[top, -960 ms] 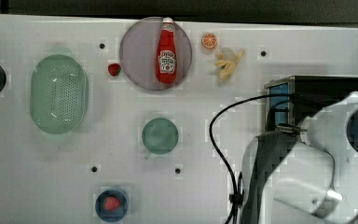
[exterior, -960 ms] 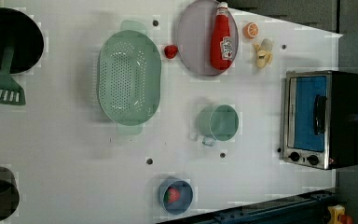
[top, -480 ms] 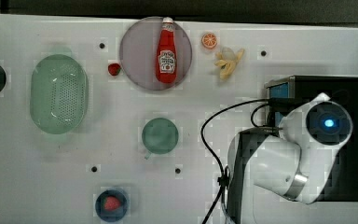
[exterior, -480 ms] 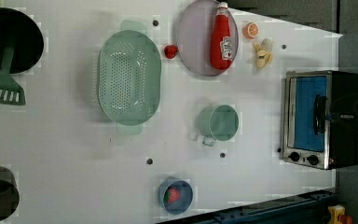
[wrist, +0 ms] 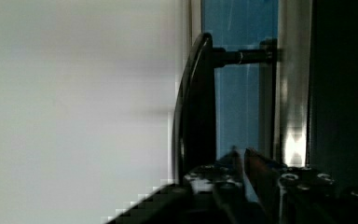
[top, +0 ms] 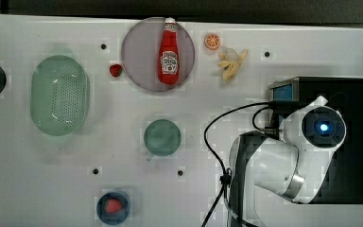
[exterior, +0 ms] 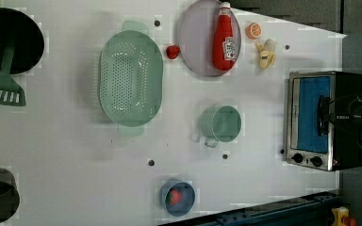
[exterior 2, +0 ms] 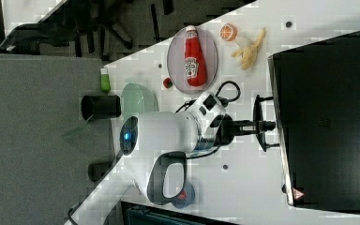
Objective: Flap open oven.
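The oven (exterior: pixel 327 120) sits hard against the tabletop's (exterior: pixel 66 155) right edge in the left view, door closed. The gripper (exterior 2: pixel 262 125) is at the door handle (wrist: pixel 196 107) in the right view, fingers nearly together, though I can't tell if it's pinching the bar. There's bare tabletop in front of the door, with the green mug (exterior: pixel 221 125) just past it.
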Robot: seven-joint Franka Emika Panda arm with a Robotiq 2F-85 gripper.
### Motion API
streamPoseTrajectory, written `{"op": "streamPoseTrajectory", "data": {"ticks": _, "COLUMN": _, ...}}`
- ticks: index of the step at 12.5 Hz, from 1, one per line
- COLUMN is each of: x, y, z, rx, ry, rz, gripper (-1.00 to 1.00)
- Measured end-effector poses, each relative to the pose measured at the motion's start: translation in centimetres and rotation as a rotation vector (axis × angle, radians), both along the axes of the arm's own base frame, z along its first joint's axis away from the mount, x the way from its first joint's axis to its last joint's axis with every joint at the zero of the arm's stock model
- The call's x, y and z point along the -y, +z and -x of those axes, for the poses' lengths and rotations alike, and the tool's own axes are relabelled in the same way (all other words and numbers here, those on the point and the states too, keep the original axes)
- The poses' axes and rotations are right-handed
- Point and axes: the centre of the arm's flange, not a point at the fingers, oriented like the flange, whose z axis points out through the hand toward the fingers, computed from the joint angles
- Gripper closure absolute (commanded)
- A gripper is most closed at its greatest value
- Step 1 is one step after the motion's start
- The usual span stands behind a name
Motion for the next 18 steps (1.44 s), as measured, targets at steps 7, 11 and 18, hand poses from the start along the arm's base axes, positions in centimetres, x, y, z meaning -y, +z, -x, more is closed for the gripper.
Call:
{"op": "streamPoseTrajectory", "data": {"ticks": 7, "x": -2.4, "y": -1.1, "z": -0.2, "rx": -0.043, "ry": 0.079, "rz": 0.12, "gripper": 0.65}}
{"op": "streamPoseTrajectory", "data": {"ticks": 11, "x": -7.3, "y": -2.7, "z": -1.1, "rx": -0.06, "ry": 0.079, "rz": 0.178, "gripper": 0.65}}
{"op": "streamPoseTrajectory", "data": {"ticks": 18, "x": -18.4, "y": -11.4, "z": -1.7, "rx": -0.098, "ry": 0.175, "rz": 0.362, "gripper": 0.65}}
